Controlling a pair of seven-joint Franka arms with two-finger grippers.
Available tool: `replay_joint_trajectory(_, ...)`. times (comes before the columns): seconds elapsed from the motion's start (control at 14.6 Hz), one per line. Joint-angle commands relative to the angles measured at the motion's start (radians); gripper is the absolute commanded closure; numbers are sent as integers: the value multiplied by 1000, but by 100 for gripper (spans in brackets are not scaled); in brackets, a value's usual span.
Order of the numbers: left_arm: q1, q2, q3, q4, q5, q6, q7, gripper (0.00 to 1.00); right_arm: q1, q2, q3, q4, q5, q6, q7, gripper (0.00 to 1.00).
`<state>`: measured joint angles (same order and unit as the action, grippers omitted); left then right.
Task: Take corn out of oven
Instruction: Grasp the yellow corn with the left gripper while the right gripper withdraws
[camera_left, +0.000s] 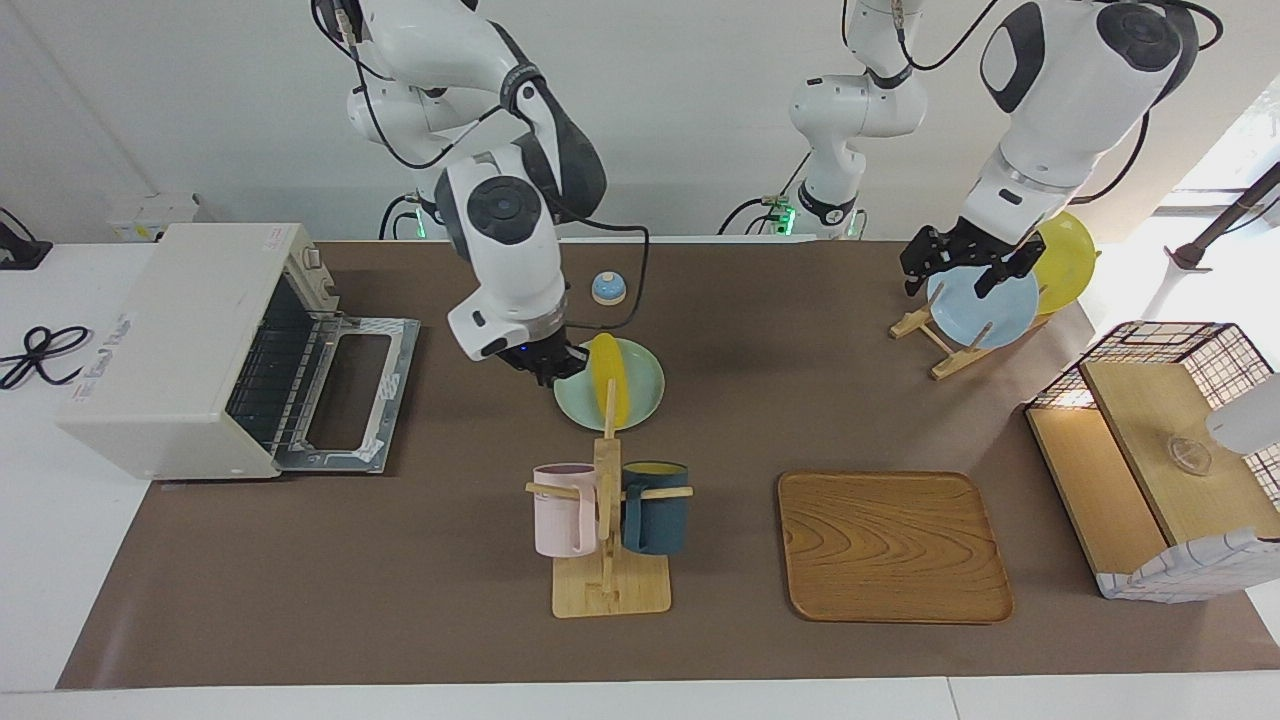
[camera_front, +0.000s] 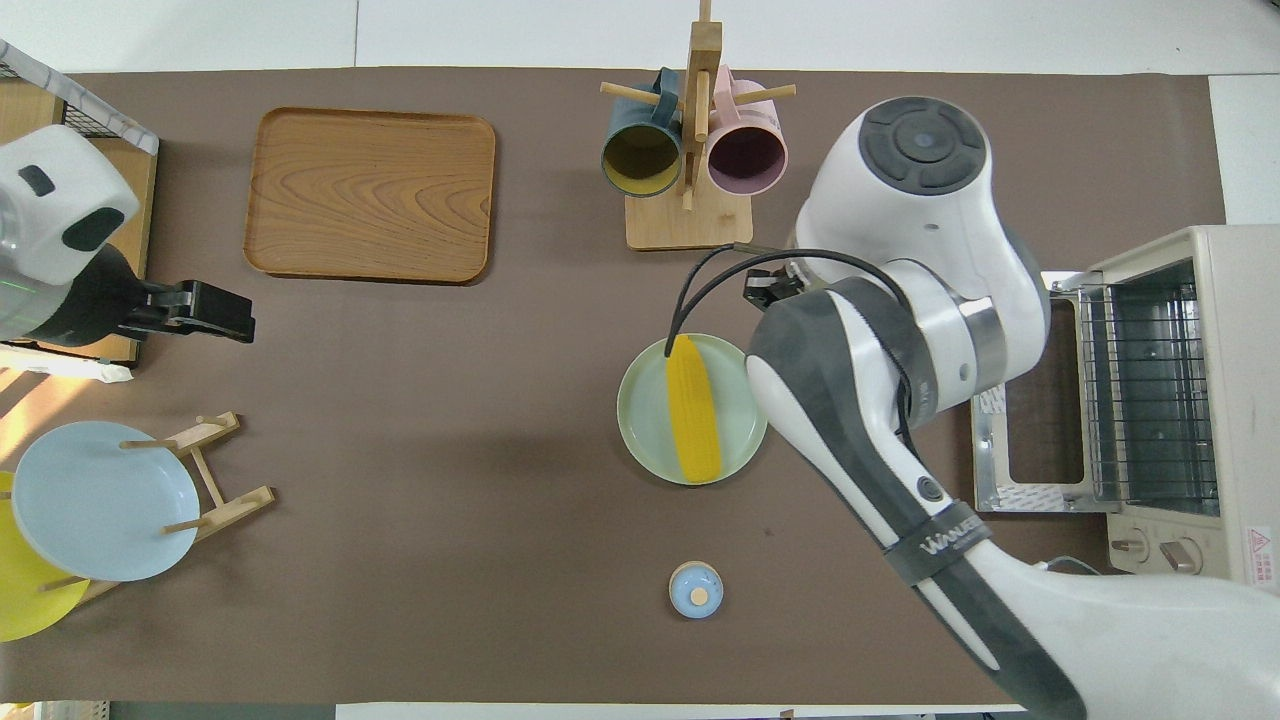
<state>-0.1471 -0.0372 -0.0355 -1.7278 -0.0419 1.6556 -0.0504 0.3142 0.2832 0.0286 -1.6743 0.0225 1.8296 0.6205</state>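
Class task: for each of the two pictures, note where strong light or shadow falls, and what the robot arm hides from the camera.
Facing view: bright daylight washes out the table edge beside the wire basket shelf; the mug rack's post crosses the corn on the green plate. Overhead view: a sunlit patch lies near the plate rack; the right arm covers part of the oven door.

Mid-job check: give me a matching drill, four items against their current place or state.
1. corn
2. oven
3. pink mug
4. right claw

A. door folded down, open
B. hanging on the wooden mug stand
C. lying on the pale green plate
D. shut, beside the plate toward the oven's end

Pairs: 1-C, 2-A, 3-B, 4-D
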Motion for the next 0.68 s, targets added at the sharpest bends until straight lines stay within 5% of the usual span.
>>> replay_joint_trajectory(0.0, -97, -23, 5, -59, 11, 48, -89, 0, -93, -71, 13, -184, -35, 74, -59, 100)
replay_joint_trajectory(0.34, -299, 2, 5, -145, -50, 194, -352, 0, -262, -140, 13, -438, -36, 304, -212, 100)
replay_joint_trajectory(0.62, -480, 129, 5, -158, -73, 387, -543, 0, -291, -164, 14, -541, -36, 433, -243, 100)
